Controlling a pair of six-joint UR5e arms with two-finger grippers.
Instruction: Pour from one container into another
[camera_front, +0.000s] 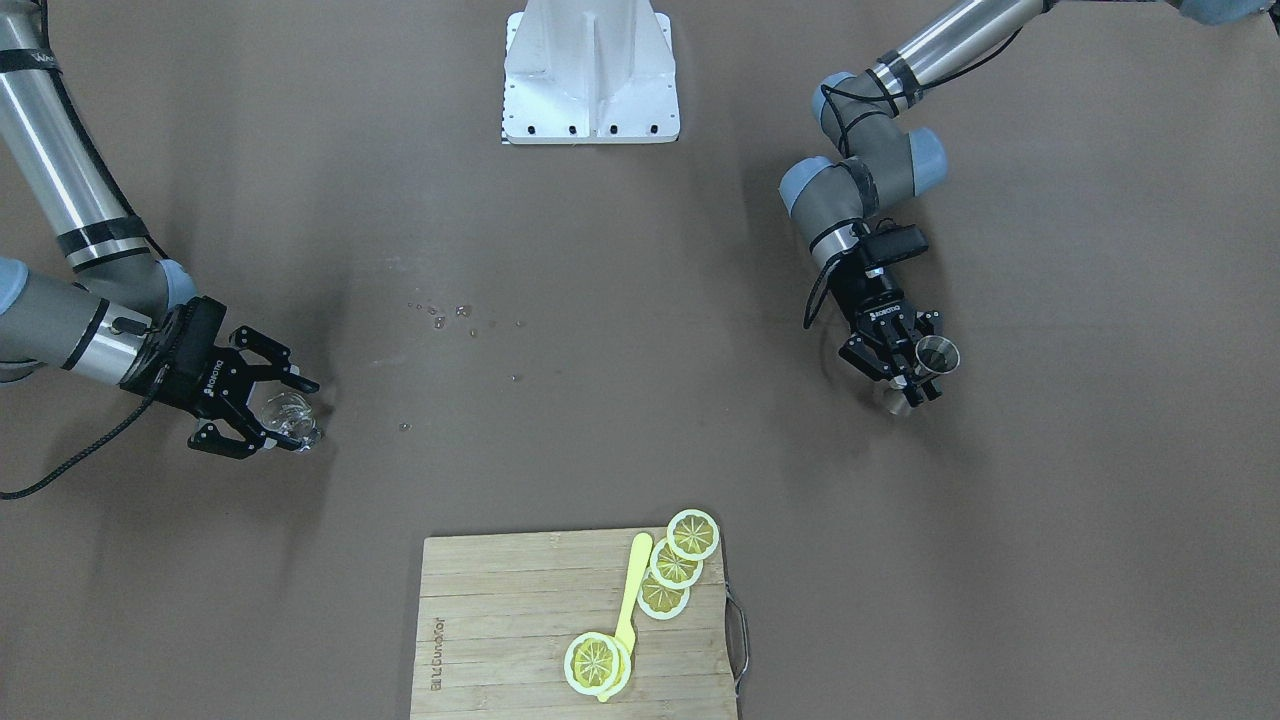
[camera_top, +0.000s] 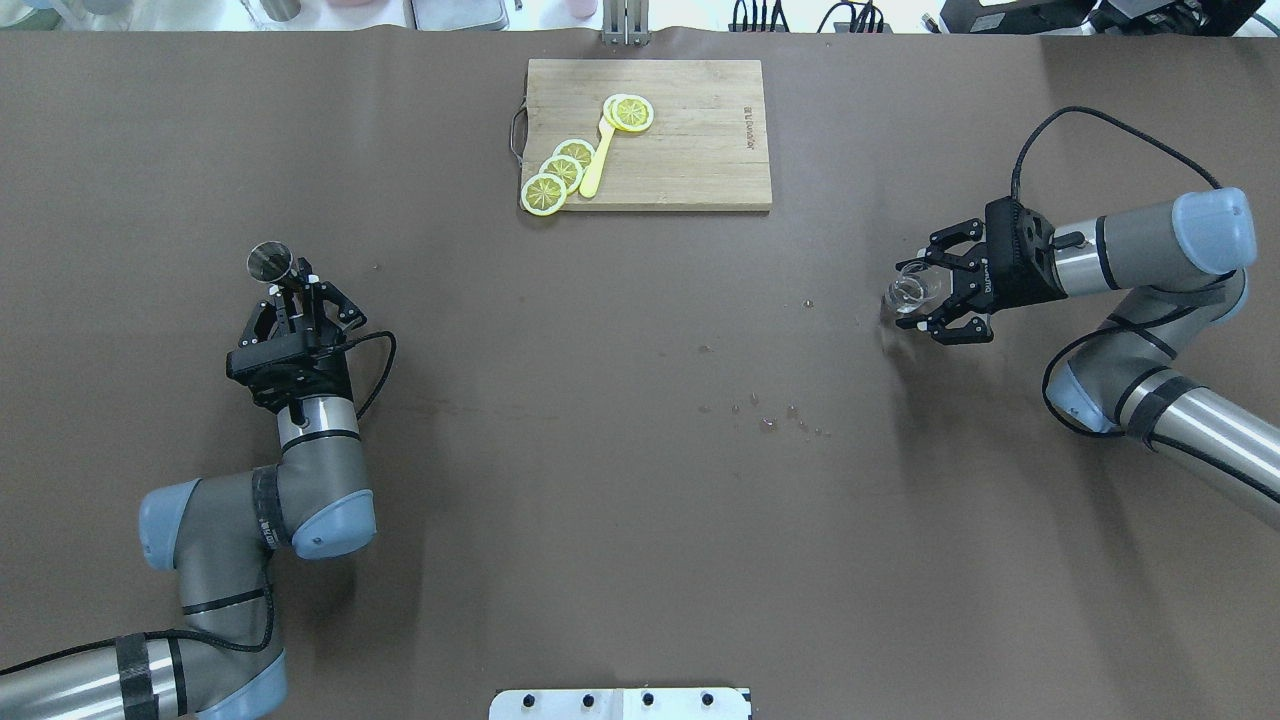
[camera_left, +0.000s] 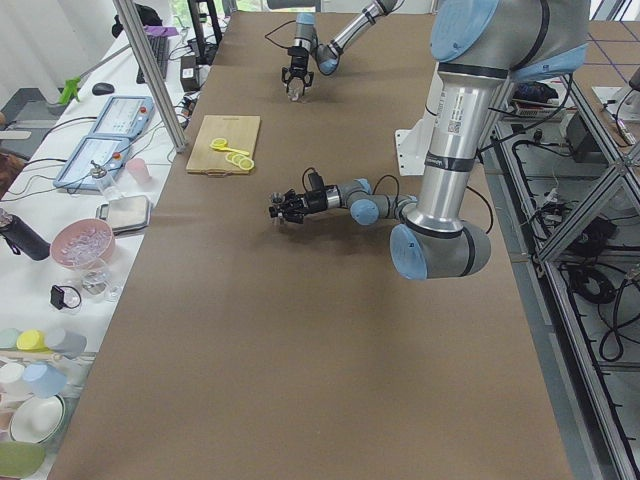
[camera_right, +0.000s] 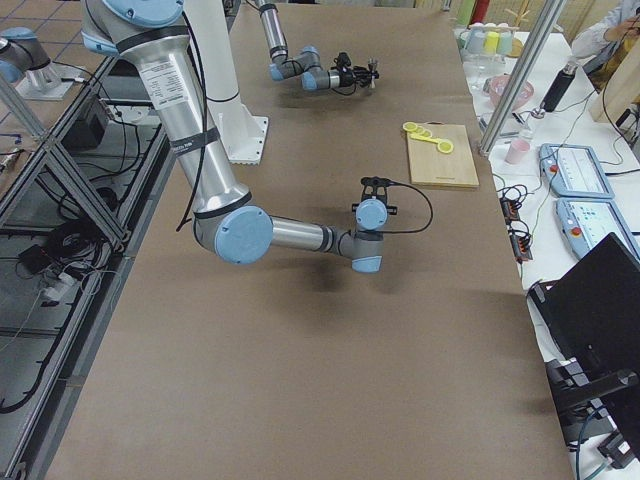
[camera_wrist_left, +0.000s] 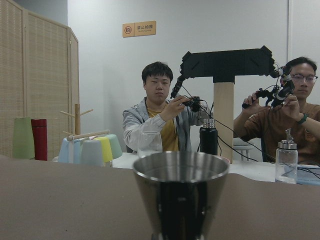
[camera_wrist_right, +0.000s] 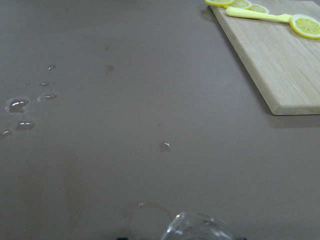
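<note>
Upright, the steel jigger (camera_top: 270, 261) stands with its long axis vertical and open cone upward, shiny and hourglass-shaped, its waist clamped by the left gripper (camera_top: 291, 289) above the surface (camera_top: 600, 500). Far across, the clear glass cup (camera_top: 909, 292) sits within the right gripper (camera_top: 925, 294), whose fingers look partly spread; contact cannot be told. Droplets (camera_top: 770, 418) lie between.

"ROBOTIQ" – on both grippers' bodies (camera_front: 880, 314); other text unreadable.
</note>
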